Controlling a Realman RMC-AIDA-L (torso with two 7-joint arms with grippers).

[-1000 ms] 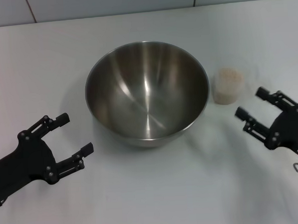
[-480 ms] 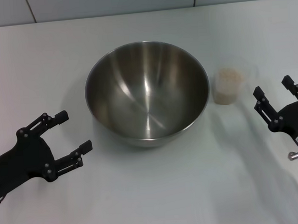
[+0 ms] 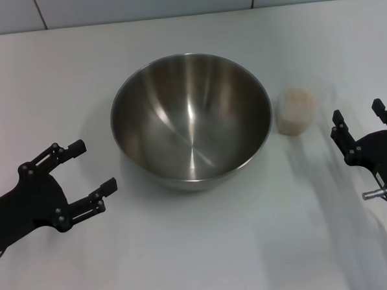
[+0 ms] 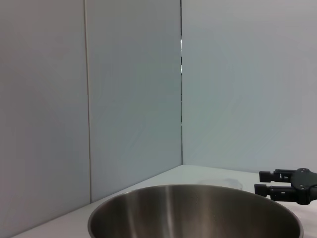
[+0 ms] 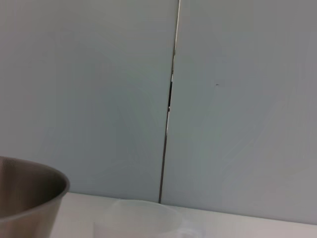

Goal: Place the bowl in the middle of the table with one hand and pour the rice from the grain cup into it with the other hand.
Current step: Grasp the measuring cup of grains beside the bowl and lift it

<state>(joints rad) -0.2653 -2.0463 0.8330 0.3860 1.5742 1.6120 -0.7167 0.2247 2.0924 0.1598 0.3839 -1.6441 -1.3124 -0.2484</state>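
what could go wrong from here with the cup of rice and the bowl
1. The cup is small, clear and light; the open right gripper coming in from its side could nudge or tip it and spill rice on the table.
2. The cup stands close beside the bowl, so a finger might strike the bowl's rim.
3. The open left gripper sits apart from the bowl, so a bump could slide the bowl.

Head view downward over table (image 3: pixel 186 249), wrist views low, level, sharing bowl (image 3: pixel 191 119)

Silver bowl (image 3: pixel 191 119), seemingly beige rice (image 3: pixel 295 99)
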